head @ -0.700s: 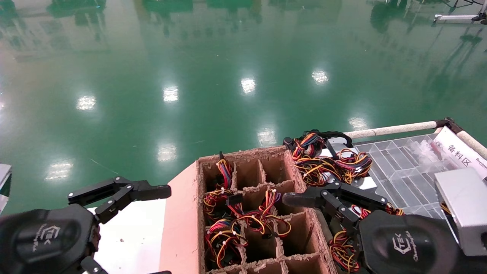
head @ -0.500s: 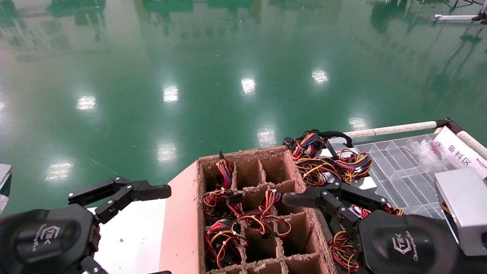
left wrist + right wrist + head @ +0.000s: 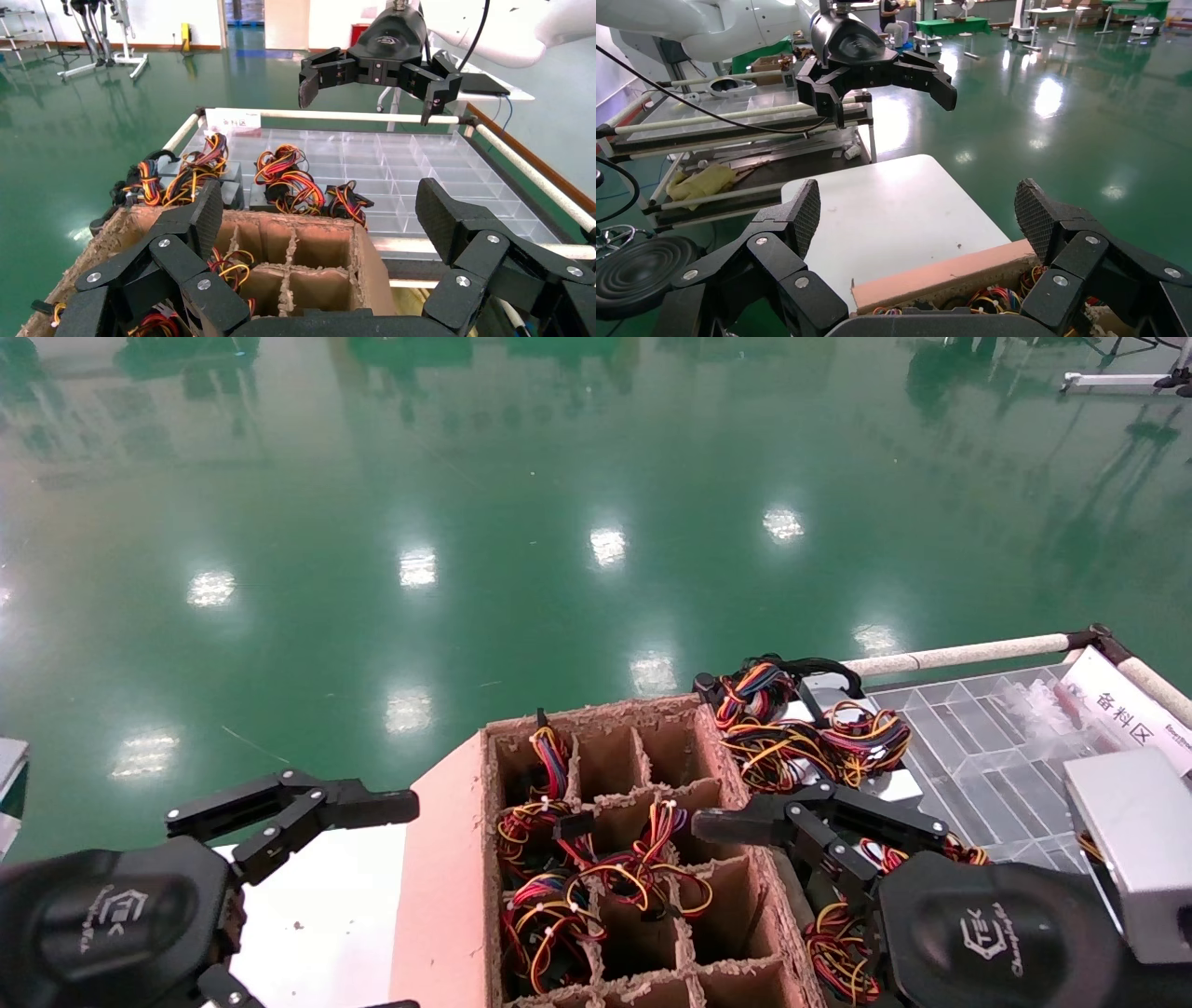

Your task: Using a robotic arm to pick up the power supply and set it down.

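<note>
Several power supplies with red, yellow and black wire bundles sit in the cells of a divided cardboard box point(image 3: 447, 896); one bundle point(image 3: 643, 877) lies mid-box. More power supplies point(image 3: 810, 733) lie on the clear tray to the box's right. My left gripper point(image 3: 320, 210) hovers open over the white table left of the box, holding nothing. My right gripper point(image 3: 917, 210) hovers open above the box's right edge, also empty. The white robotic arm point(image 3: 492, 28) with its black cable shows behind the right gripper.
A clear compartment tray point(image 3: 987, 747) with a white-tube rail point(image 3: 968, 654) stands right of the box. A silver box at the near right is part of my right arm. The white table point(image 3: 326, 915) lies left of the box. Green floor lies beyond.
</note>
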`<action>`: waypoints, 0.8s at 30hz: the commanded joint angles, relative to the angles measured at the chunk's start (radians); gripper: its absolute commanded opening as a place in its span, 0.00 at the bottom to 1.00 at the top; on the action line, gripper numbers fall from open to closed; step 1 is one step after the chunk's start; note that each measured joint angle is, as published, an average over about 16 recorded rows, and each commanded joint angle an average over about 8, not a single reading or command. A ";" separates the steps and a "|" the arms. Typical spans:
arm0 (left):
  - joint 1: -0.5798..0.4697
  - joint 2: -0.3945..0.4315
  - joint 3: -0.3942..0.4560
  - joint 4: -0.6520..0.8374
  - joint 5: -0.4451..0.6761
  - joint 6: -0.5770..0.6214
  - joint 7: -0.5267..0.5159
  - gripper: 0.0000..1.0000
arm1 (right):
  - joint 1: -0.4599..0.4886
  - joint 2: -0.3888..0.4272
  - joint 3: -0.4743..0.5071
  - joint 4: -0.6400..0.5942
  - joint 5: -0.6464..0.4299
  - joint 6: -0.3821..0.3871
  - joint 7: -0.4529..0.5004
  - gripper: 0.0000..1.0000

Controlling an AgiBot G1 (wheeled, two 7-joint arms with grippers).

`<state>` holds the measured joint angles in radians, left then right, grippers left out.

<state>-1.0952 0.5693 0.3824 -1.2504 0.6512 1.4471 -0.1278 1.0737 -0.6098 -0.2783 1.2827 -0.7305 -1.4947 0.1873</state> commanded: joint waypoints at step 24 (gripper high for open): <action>0.000 0.000 0.000 0.000 0.000 0.000 0.000 0.18 | 0.000 0.000 0.000 0.000 0.000 0.000 0.000 1.00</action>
<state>-1.0952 0.5693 0.3824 -1.2504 0.6512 1.4471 -0.1278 1.0738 -0.6098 -0.2783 1.2827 -0.7305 -1.4947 0.1873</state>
